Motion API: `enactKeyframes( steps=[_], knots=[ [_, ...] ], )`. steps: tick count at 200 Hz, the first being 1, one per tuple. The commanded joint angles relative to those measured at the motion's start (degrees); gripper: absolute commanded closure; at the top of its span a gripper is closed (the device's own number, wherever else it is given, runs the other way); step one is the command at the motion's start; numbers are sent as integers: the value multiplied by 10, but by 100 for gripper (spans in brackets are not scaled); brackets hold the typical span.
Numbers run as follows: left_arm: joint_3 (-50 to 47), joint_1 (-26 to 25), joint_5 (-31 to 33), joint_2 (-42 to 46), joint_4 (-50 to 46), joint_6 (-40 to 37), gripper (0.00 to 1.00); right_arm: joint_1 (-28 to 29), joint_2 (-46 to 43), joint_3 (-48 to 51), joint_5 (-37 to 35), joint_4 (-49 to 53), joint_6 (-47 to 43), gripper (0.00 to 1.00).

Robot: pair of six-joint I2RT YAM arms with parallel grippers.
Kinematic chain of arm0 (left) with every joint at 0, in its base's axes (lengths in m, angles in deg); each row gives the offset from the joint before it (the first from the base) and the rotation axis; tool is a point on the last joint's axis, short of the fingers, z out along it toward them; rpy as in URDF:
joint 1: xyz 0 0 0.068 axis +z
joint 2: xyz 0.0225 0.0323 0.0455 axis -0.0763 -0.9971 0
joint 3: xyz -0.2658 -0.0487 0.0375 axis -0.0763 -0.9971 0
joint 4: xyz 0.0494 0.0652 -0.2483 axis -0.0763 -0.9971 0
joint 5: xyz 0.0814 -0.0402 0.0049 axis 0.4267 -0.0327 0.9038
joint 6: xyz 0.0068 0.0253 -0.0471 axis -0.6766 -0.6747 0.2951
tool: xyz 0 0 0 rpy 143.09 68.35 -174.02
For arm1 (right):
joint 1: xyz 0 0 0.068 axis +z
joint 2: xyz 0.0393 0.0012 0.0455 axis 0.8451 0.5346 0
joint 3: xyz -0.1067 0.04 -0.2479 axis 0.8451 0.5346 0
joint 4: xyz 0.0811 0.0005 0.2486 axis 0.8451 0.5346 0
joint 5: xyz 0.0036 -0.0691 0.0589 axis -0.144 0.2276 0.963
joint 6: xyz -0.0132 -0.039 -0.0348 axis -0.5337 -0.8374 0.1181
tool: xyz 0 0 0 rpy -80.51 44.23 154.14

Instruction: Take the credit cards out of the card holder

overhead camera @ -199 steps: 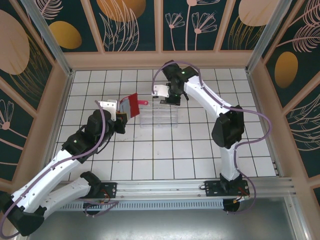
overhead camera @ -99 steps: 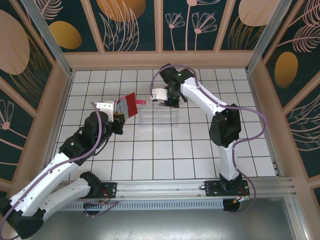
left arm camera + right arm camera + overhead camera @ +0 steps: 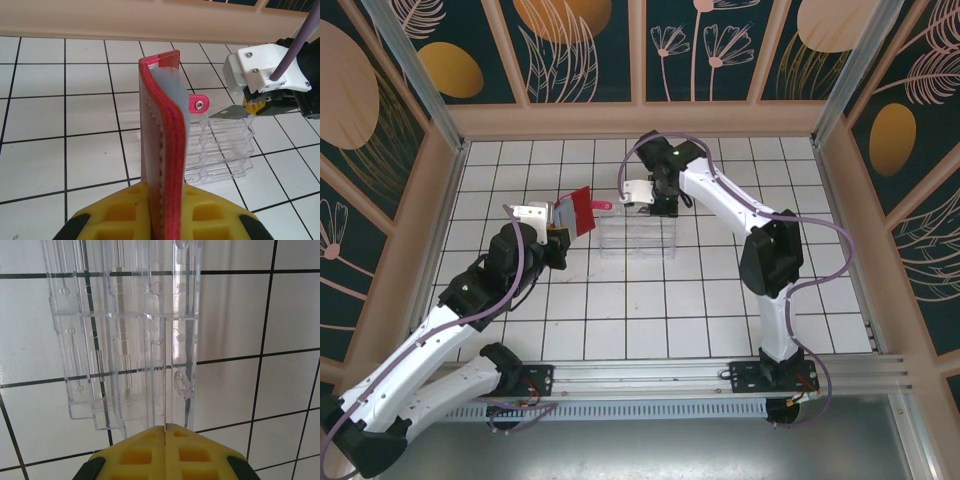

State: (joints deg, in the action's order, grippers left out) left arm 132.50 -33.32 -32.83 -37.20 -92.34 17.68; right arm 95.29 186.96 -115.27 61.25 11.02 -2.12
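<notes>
My left gripper is shut on the red card holder, which it holds upright on edge with the snap tab sticking out right. A pale grey-blue sheet lies flat against its left face; I cannot tell whether that is a card. From above, the card holder hangs left of the clear tray. My right gripper is shut on a thin credit card, seen edge-on over the tray. From the left wrist, that card looks grey and flat.
The clear plastic tray with several slots lies on the white tiled floor, just under the right gripper. Wooden walls close in the far and side edges. Open tiles stretch toward the arm bases.
The right gripper has shifted slightly left and nearer with its card, over the tray's far end. The left gripper nudged the card holder a little left, then held still.
</notes>
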Motion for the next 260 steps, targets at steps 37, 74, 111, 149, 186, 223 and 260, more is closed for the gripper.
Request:
enactKeyframes(
  steps=[37,74,111,149,186,223,260],
  knots=[
    [-2,5,1,6,14,4,97,30,-59,25,-31,17,0,100],
    [-6,5,3,13,14,7,97,30,-69,52,-29,16,-6,100],
    [-7,5,3,18,11,7,97,16,-60,75,-15,6,-11,100],
    [-8,5,3,22,9,4,97,9,-40,74,0,-2,-20,100],
    [-12,5,7,35,5,4,97,10,-25,76,9,-8,-27,100],
    [-15,6,8,41,1,4,97,10,-12,76,10,-12,-30,100],
    [-17,6,9,44,1,4,97,13,1,71,9,-16,-31,100]
  ],
)
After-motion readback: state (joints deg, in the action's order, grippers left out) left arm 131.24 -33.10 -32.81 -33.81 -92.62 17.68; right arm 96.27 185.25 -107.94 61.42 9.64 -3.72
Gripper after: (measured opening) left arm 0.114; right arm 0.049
